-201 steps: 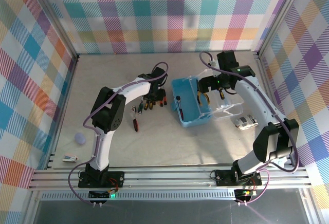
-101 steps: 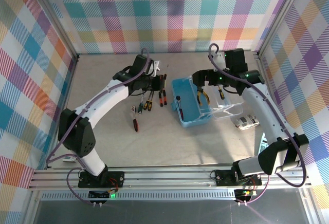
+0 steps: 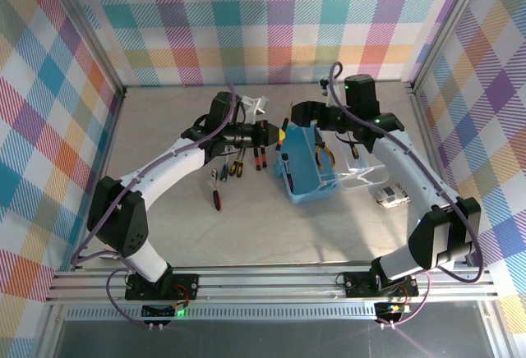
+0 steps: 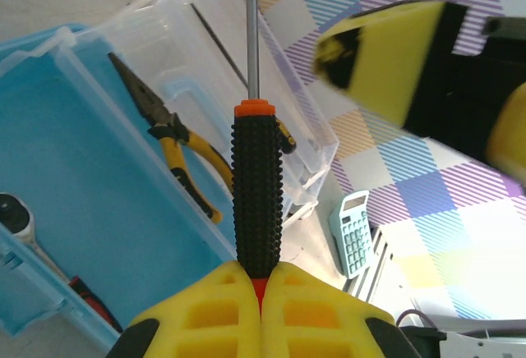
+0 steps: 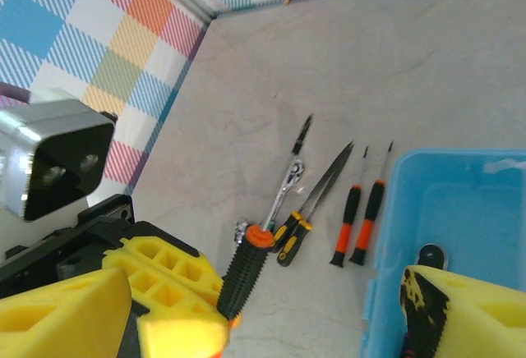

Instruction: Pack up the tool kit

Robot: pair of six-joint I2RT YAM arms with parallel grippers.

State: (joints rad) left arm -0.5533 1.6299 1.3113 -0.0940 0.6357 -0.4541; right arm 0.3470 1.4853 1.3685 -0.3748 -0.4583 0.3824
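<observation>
The pale grey table (image 3: 271, 235) carries the light blue translucent rectangular plastic case (image 3: 306, 181), which stands open on it. The clear plastic lid (image 3: 363, 176) is folded out flat on the case's right side. The left gripper (image 4: 261, 280) hangs just beside the case's far left corner, its yellow fingers clamped on the black studded screwdriver with an orange collar (image 4: 256, 181), whose steel shaft points up and away toward the far wall. The right gripper (image 3: 301, 117) sits over the case's far edge, its fingers spread wide and gripping nothing. A small pale calculator (image 3: 393, 195) lies on the table beyond the lid, to the case's right. Inside the case, yellow-handled long-nose pliers (image 4: 177, 149) rest near the right wall and a small silver round-headed tool (image 4: 15, 213) near the left wall. Left of the case, on the table, lie a pair of slim orange-and-black screwdrivers (image 5: 353, 210) and, further left, a silver ratchet wrench (image 5: 285, 184)
</observation>
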